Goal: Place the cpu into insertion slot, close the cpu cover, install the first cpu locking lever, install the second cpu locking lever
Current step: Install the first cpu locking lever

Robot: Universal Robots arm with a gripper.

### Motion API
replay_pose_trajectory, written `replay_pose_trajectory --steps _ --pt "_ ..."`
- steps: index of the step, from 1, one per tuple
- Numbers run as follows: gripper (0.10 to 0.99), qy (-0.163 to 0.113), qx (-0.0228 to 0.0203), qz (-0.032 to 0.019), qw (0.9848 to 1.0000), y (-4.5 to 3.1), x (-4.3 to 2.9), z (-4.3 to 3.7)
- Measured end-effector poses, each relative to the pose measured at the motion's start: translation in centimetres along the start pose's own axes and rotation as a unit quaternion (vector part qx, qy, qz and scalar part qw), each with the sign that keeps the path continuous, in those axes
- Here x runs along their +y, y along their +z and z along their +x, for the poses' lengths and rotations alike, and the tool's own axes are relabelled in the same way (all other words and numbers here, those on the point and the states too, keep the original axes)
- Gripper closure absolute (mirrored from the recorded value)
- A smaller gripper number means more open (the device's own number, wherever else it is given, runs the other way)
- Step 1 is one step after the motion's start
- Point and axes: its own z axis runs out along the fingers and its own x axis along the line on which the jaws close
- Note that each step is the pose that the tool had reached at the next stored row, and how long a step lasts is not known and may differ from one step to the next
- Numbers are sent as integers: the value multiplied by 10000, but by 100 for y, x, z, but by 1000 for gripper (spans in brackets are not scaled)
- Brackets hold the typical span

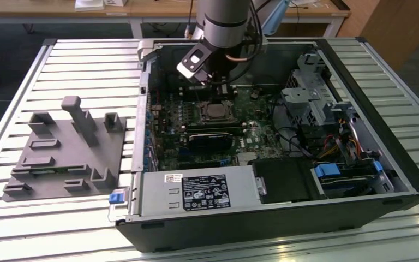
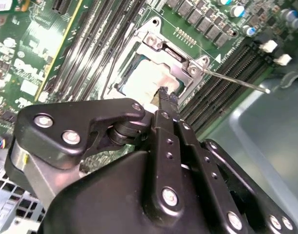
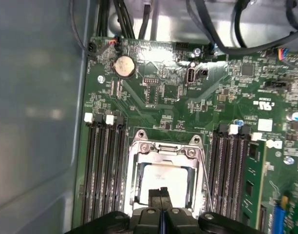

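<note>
Directly beneath the gripper (image 3: 160, 191) lies the seated cpu (image 3: 166, 175).

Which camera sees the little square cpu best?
The first wrist view: it looks straight down on the cpu, and the pincer covers just one edge. In the second wrist view it's slanted, partly behind the pincer; in the exterior view it looks tiny.

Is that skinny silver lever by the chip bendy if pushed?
Probably a bit springy: the locking lever is a long, thin metal rod. Likely light too. Its smooth, shiny surface might slip against the gripper.
</note>
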Motion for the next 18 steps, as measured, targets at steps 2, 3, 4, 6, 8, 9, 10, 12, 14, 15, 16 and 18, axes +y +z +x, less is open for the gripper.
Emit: replay_pose_trajectory --steps 2,3,4,6,8,9,10,12,14,15,16,18 --pt "980 0 -1 0 10000 -60 0 3" --pt "980 0 -1 1 10000 -88 0 5" --pt "980 0 -1 0 10000 -118 0 6" --pt "980 0 -1 0 10000 -166 0 9" --pt "980 0 -1 0 10000 -210 1 11" --pt "980 0 -1 0 10000 -235 1 12" --pt "980 -1 -1 0 10000 -259 1 14" --pt "980 -3 0 0 10000 -308 1 16" --pt "980 -46 0 0 10000 -326 -6 18" --pt "980 -101 0 3 9999 -327 -7 18" --pt "980 -191 0 8 9998 -327 -8 18" --pt "980 -370 0 18 9993 -327 -8 18"
